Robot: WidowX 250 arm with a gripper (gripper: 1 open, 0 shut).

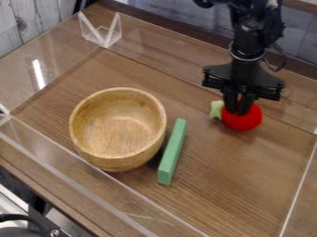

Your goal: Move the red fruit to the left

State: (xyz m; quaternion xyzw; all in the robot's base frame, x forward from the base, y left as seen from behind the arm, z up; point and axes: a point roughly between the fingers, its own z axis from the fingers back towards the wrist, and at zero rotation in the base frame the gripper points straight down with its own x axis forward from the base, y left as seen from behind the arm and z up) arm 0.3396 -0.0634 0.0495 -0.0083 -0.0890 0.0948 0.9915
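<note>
No text, label, brand or number can be read — none anywhere.

This looks like a robotics lab or test bench. A dark wood-grain table (124,74) is fenced in by clear acrylic walls (50,176), with a black robot arm (254,37) working inside. The props are toy-like: a wooden bowl (117,128) and a flat green bar (172,151).

Desk (247,176): dark brown wood grain, planks running diagonally.
Enclosure (50,65): clear plastic walls ringing the desk top, catching glare.
Wall (25,23): pale, whitewashed boards at upper left.
Light: soft, even.
</note>
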